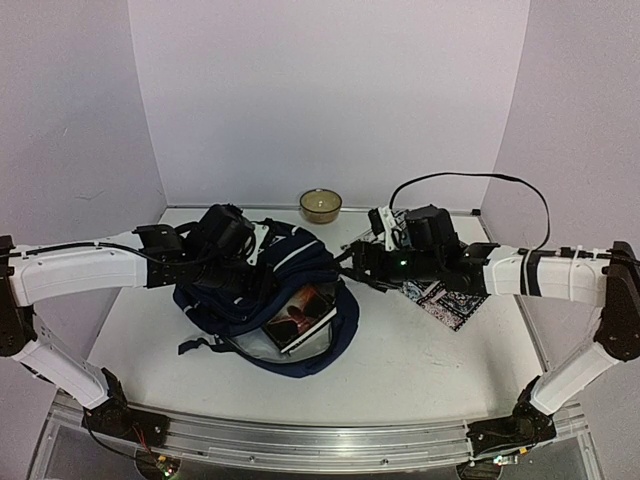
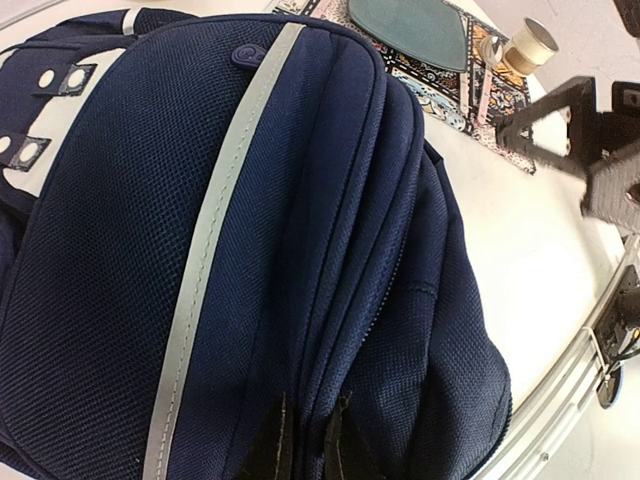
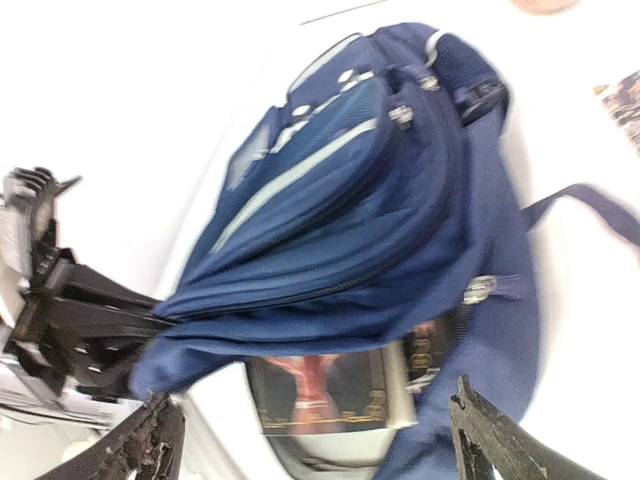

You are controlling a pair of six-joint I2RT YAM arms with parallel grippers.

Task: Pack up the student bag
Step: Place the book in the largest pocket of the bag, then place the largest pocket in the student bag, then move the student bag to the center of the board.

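Left gripper (image 2: pixel 305 450) pinches a fold of the student bag (image 2: pixel 250 250), apparently holding its mouth open; the bag lies directly under it. A book (image 3: pixel 320 395) sits half inside that mouth, just ahead of the right gripper (image 3: pixel 320 450), whose jaws are wide and empty, probably ready to push it deeper. The book's gold cover lettering is too blurred to read.

— Where's the bag (image 1: pixel 300 268) lying?
— Slumped on its side, left of centre (navy, with a pale stripe down the front pocket). Main zip open, mouth gaping at the near side, one strap trailing loose.
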